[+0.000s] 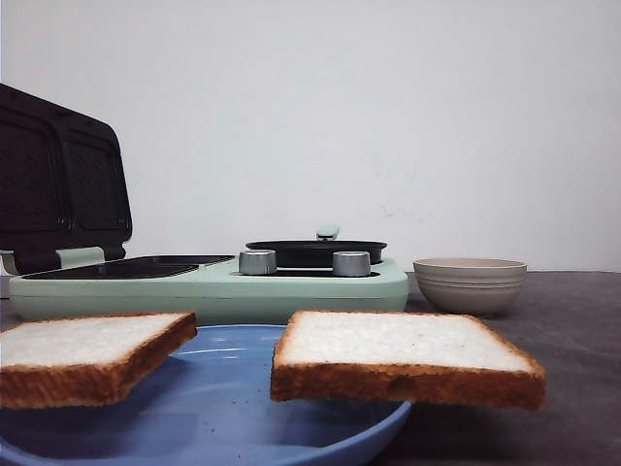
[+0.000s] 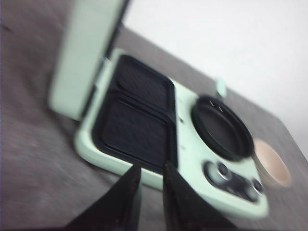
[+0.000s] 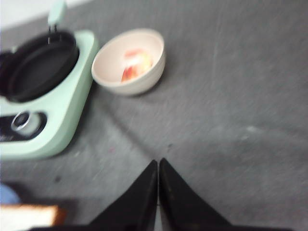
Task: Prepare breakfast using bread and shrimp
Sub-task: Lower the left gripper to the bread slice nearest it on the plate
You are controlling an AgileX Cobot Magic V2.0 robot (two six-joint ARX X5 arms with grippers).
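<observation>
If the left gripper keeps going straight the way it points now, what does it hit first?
Most likely the near edge of the green sandwich maker, just ahead of the left gripper, then its black grill plates. The picture is blurred, so depth is uncertain; nothing else shows in that line.

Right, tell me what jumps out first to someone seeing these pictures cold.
Nearest the front camera, two slices of bread lie on a blue plate, filling the foreground. Behind them stands a mint-green breakfast maker with its lid raised on the left and a black pan on its right half. To its right sits a beige bowl; the right wrist view shows the pink-orange shrimp inside.
</observation>
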